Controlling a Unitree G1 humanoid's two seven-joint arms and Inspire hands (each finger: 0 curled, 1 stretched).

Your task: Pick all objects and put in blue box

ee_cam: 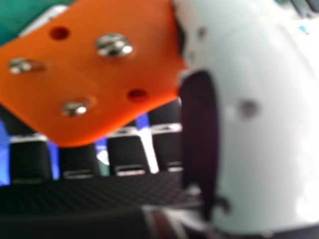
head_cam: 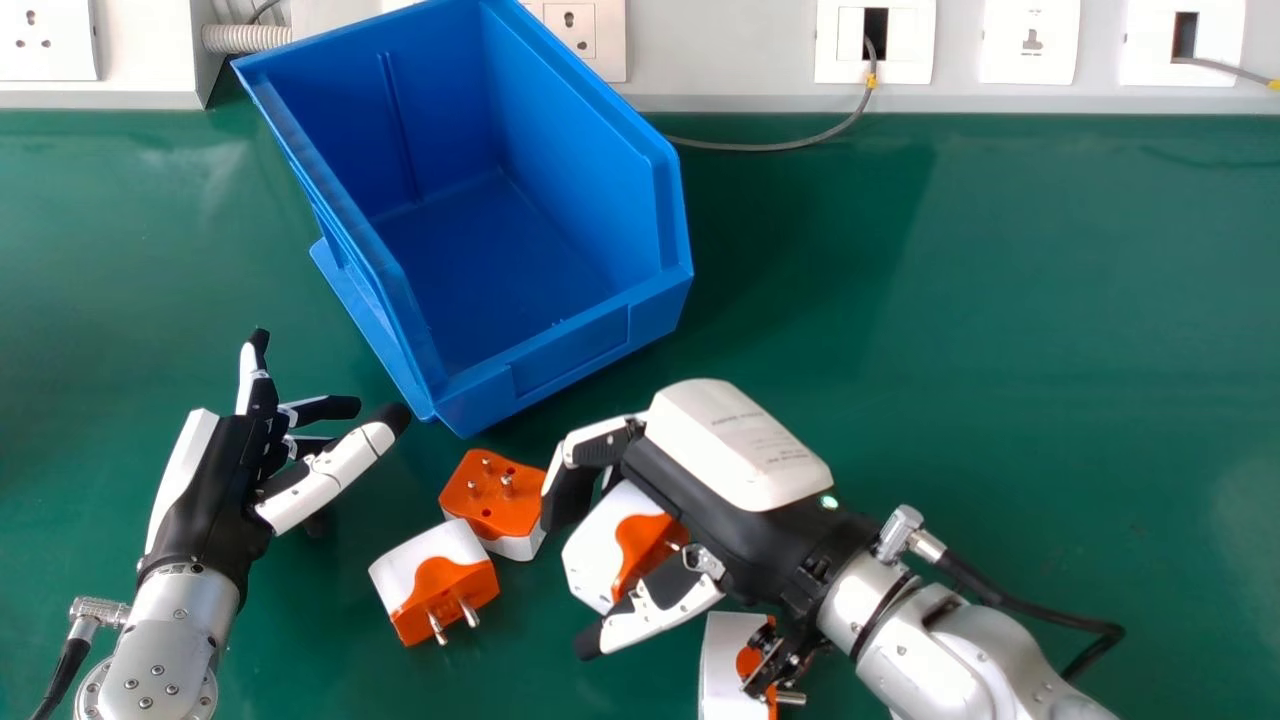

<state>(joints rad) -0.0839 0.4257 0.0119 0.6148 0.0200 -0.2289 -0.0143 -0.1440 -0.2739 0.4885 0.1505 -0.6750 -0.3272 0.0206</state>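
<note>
Here's my right hand (head_cam: 700, 505), half-closed around a chunky white-and-orange plastic plug adapter (head_cam: 592, 548), over the near part of the green counter (head_cam: 1020, 350); light, stiff, slick, I'd judge, so squeeze its white sides! Empty blue plastic box (head_cam: 572, 355) beyond; open left hand (head_cam: 215, 490) at left.

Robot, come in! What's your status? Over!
Right hand curled round a plug. Left hand open, holding nothing. Three more plugs on table. Way to blue box looks clear.
</note>
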